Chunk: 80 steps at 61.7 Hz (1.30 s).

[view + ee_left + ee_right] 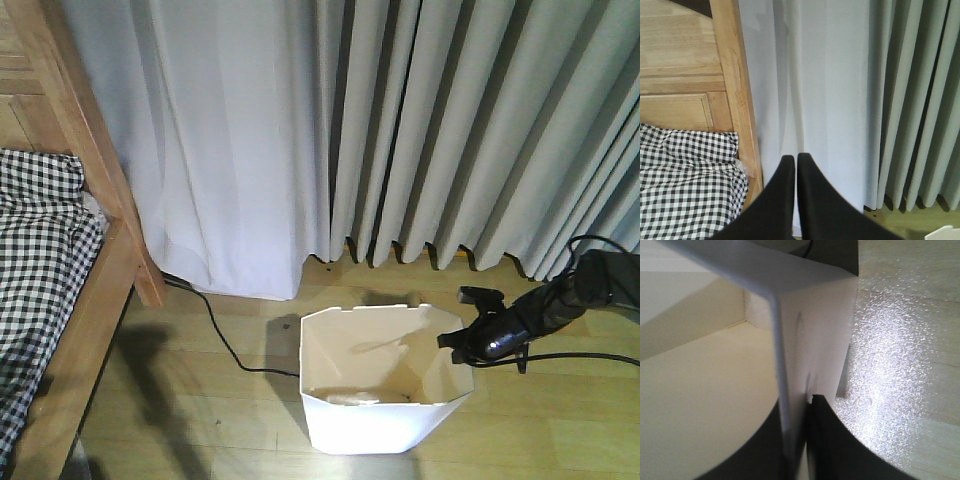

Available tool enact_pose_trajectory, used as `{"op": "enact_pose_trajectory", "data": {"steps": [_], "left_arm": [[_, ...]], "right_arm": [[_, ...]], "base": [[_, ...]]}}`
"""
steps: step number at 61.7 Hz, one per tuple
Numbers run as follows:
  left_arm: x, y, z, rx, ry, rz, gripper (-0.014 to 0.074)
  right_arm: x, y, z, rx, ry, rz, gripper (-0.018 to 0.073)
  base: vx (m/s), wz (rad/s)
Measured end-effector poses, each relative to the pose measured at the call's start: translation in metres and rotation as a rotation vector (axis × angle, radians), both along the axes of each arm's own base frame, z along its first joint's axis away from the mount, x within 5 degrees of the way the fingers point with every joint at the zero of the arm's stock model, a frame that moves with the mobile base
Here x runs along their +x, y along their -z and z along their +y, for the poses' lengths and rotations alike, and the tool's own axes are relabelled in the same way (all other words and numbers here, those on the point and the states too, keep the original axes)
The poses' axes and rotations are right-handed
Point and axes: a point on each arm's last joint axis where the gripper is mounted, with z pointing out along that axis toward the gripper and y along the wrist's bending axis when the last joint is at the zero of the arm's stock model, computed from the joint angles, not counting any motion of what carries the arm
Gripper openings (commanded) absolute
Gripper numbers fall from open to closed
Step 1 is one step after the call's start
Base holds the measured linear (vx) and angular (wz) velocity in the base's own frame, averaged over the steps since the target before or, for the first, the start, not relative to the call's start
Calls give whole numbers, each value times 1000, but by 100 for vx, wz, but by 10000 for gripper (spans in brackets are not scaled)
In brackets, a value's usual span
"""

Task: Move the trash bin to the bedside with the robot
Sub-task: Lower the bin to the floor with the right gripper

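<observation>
Now right hand [797,440] pinching thin white angular bin wall [810,335]; left hand [792,165] closed, empty.

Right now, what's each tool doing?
Left tool: closed, holding nothing, pointed at the curtain.
Right tool: closed on the trash bin wall at its rim.

No readable text, label, brand or number — not on anything.

The wooden floor [560,420] carries the trash bin [375,425] and a black cable [225,340].
</observation>
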Motion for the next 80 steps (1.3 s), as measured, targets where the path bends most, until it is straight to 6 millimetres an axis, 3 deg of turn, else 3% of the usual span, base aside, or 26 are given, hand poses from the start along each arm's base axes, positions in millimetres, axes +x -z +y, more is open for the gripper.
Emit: {"op": "enact_pose_trajectory", "data": {"steps": [16,54,65,80], "left_arm": [[0,0,0,0,0,0,-6],[0,0,0,0,0,0,-6],[0,0,0,0,0,0,-6],[0,0,0,0,0,0,-6]], "right_arm": [[-2,11,5,19,24,34,29],[-1,11,5,27,72,41,112],[-1,11,6,36,87,45,196],[0,10,6,47,89,44,380]], "base": [[0,0],[0,0],[0,0],[0,0]]}}
